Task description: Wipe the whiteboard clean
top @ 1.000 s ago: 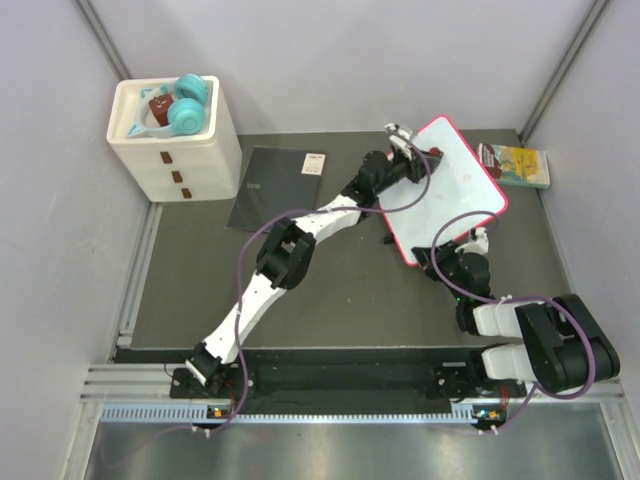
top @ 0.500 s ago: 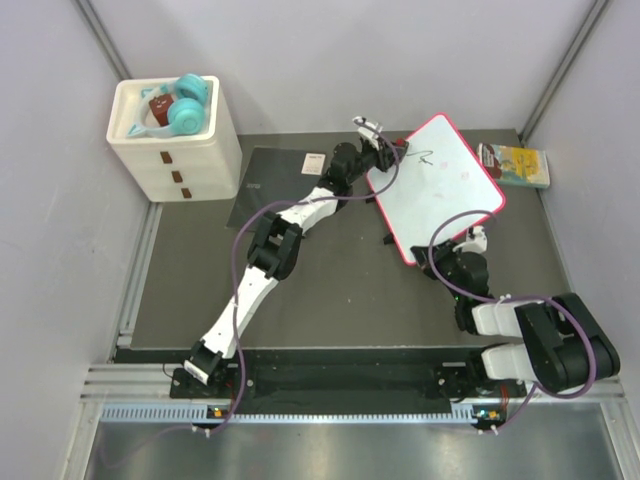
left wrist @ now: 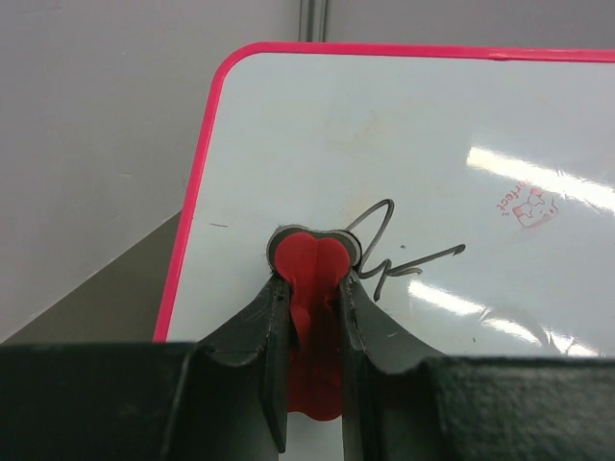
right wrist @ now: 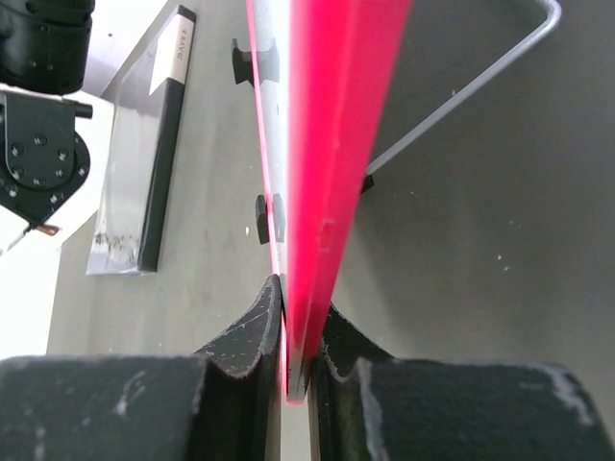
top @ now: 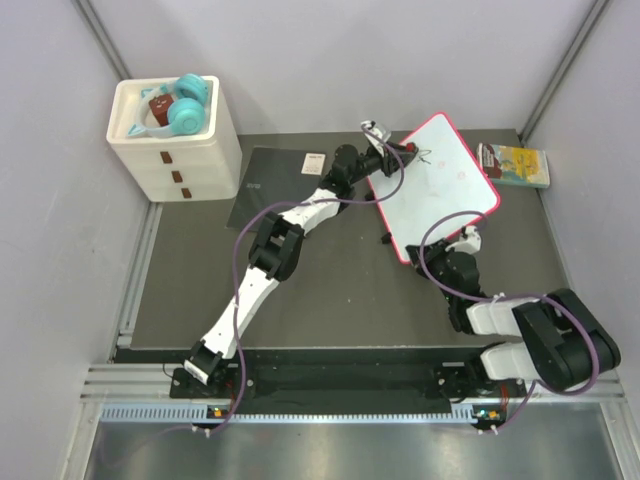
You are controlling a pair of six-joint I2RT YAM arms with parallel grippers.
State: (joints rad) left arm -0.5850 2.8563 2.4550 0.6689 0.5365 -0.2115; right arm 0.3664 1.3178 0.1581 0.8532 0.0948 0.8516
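The whiteboard [top: 440,185], white with a pink-red frame, stands tilted at the back right. A dark scribble [left wrist: 404,254] sits near its upper left corner. My left gripper [top: 390,143] is shut on a red eraser [left wrist: 309,264]. The eraser's grey pad presses on the board [left wrist: 384,125], just left of the scribble. My right gripper [top: 462,240] is shut on the board's near edge. In the right wrist view the frame [right wrist: 332,144] runs edge-on between the fingers [right wrist: 252,327].
A black notebook [top: 275,185] lies left of the board and shows in the right wrist view [right wrist: 163,144]. A yellow-green book [top: 520,165] lies at the back right. A white drawer unit [top: 175,150] with teal headphones [top: 190,112] stands back left. The board's wire stand [right wrist: 461,96] rests on the mat.
My left gripper with the eraser has moved slightly left, near the board's upper left corner, uncovering the scribble. The board has turned slightly. The right gripper still holds the near edge.
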